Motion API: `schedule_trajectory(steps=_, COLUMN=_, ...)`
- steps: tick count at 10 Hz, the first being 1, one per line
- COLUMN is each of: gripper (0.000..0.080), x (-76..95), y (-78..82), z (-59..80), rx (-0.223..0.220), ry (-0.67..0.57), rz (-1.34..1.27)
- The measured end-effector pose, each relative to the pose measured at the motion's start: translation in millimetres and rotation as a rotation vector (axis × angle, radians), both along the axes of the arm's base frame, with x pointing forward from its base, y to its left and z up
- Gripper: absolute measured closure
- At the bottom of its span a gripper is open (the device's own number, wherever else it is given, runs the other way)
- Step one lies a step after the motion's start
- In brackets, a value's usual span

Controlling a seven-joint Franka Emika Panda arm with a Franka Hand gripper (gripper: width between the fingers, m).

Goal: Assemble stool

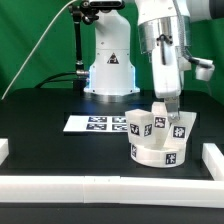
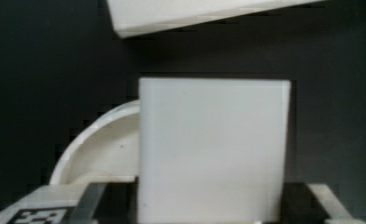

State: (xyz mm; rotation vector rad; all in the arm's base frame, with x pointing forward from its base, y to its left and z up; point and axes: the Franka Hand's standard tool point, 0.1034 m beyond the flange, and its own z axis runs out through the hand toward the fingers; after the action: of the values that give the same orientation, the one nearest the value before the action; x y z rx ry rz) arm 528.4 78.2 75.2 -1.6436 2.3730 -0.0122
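One leg [image 2: 210, 150] pinched in gripper [image 2: 206, 200], upright over seat [image 1: 160, 152] near table's [image 1: 40, 130] front rail [image 1: 110, 186].

Robot lab: green backdrop [image 1: 40, 40], marker board [image 1: 100, 123].

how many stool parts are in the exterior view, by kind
seat: 1
legs: 3
total: 4
The claw holds the middle leg, as the wrist view also shows.
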Motion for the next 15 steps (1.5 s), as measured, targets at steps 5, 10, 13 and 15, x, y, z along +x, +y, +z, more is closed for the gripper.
schedule_trajectory(steps=5, gripper=0.0456, x=-1.9, y=14.5, z=-0.4, rx=0.117, ry=0.051, rz=-0.416)
schedule_trajectory(steps=10, gripper=0.0456, x=-4.8, y=17.0, z=-1.1, rx=0.173, ry=0.067, rz=-0.573)
schedule_trajectory(steps=13, gripper=0.0456, x=-5.8, y=18.5, z=-1.7, rx=0.175, ry=0.065, rz=-0.563)
schedule_trajectory(steps=15, gripper=0.0181, x=-4.0, y=22.3, z=3.8, rx=0.182, ry=0.061, rz=-0.547)
